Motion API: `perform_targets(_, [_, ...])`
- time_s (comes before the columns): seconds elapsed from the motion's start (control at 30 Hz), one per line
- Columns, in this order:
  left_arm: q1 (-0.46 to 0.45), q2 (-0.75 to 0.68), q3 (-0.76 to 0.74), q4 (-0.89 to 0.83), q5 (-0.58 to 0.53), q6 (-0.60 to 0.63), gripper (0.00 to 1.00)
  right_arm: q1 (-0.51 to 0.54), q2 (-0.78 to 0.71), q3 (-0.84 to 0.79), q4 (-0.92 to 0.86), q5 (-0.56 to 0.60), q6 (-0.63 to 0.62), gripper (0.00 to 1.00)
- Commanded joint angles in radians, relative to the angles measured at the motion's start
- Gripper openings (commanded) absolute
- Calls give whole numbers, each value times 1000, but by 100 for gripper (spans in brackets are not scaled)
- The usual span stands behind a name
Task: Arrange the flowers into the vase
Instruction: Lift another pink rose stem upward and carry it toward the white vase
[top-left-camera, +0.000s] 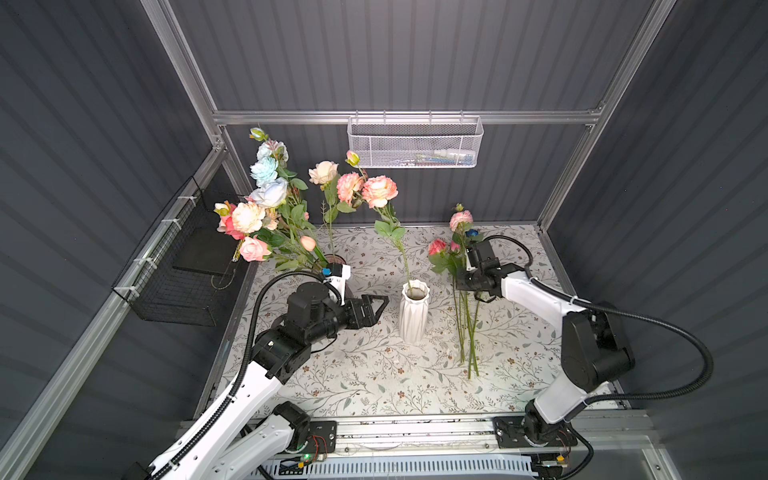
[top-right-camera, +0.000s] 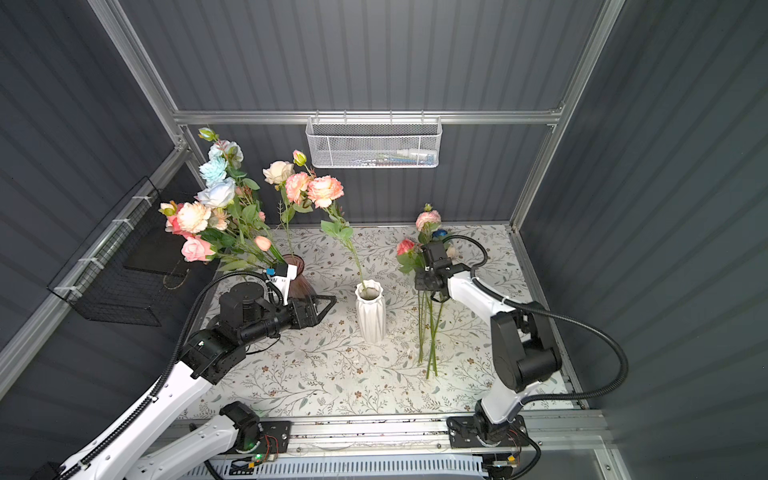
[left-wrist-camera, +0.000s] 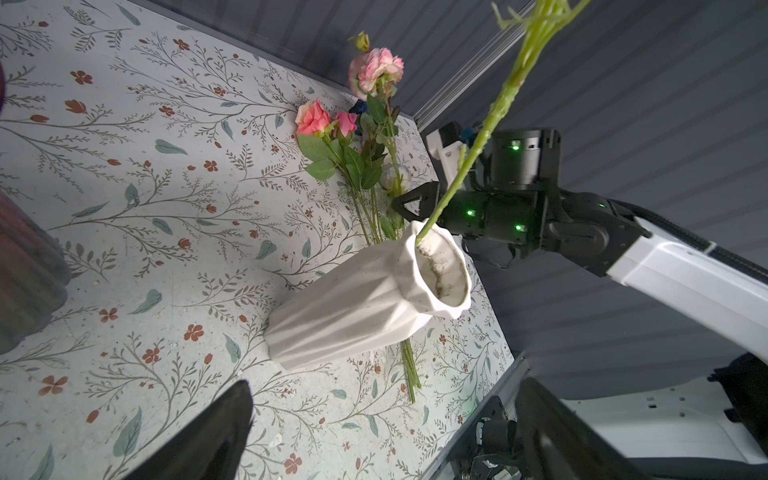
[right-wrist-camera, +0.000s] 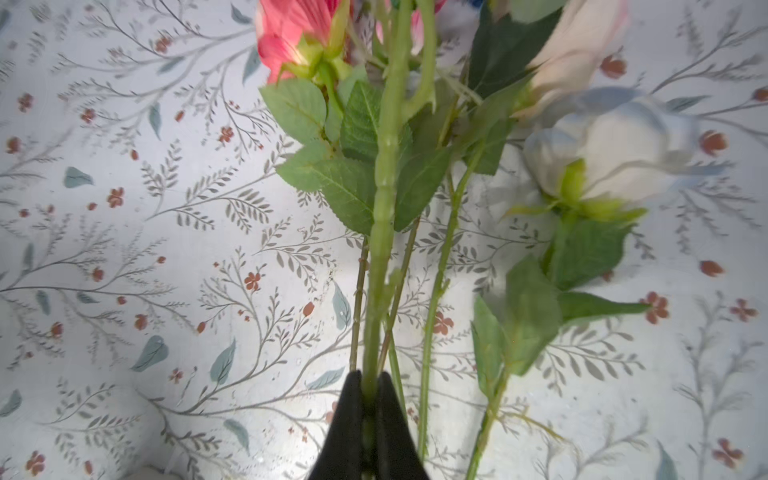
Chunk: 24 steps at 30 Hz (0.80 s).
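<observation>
**Right claw nips a stem, left claw stands wide**

The left arm reaches in high from the front rail, elbow bent and forearm about level. The left claw (top-left-camera: 380, 309) is spread wide with nothing between its fingers, and the white vase (top-left-camera: 414, 311) stands just ahead of its tips. Behind that claw, a tinted vase (top-right-camera: 297, 278) holds a full bunch (top-left-camera: 266, 208) of pink, cream and pale blue heads. One peach-headed flower (top-left-camera: 379, 191) stands in the white vase (its stem against the rim).

The right arm folds at the elbow with its wrist tipped down. The right claw (right-wrist-camera: 368, 382) is pressed together on a thick green stem (right-wrist-camera: 384, 187). Loose flowers (top-left-camera: 467, 332) lie on the table beneath this claw, their heads beyond it.

A leaf-and-blossom print covers the table (top-left-camera: 365, 374). A black wire basket (top-left-camera: 174, 282) hangs far left of both claws. Grey ribbed walls (top-left-camera: 415, 62) enclose the cell, and a white mesh basket (top-left-camera: 415, 143) hangs on the back rail.
</observation>
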Motion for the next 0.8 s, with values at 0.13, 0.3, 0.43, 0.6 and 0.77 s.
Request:
perform_targets(0.13, [-5, -37, 24, 9, 51, 52, 100, 15, -321, -145, 68, 32, 42, 4])
perform_targets(0.3, [-5, -65, 36, 41, 77, 76, 100, 55, -548, -174, 71, 107, 21, 3])
perform_targets(0.43, [-5, -73, 57, 42, 77, 86, 100, 111, -639, -162, 57, 262, -29, 2])
perform_targets(0.6, [-5, -77, 64, 110, 190, 87, 100, 129, -717, -134, 68, -1, -55, 3])
perform_targets(0.77, [-5, -78, 95, 201, 331, 97, 99, 321, -798, -102, 85, -71, -145, 2])
